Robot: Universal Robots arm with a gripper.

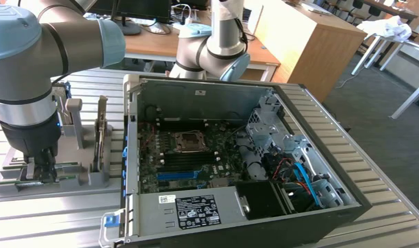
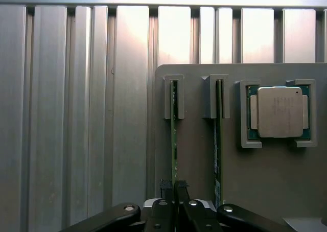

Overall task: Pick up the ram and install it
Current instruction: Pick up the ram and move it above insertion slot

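Wrist view: the gripper [image 2: 174, 190] is pinched narrow on the ram [image 2: 173, 135], which stands on edge in a slot of the grey holder [image 2: 196, 155]; a second stick [image 2: 216, 140] stands in the neighbouring slot, the silver processor [image 2: 279, 112] just beyond; the holder rests on the ribbed worktop [image 2: 76, 114], to the exterior view's left of the open computer case [image 1: 195, 101].

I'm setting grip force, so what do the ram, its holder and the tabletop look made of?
The ram: matte green circuit board, seen edge-on as a thin green strip. The holder: dull flat grey, likely moulded or printed plastic. The tabletop: ribbed silver slats with soft glare, probably aluminium.
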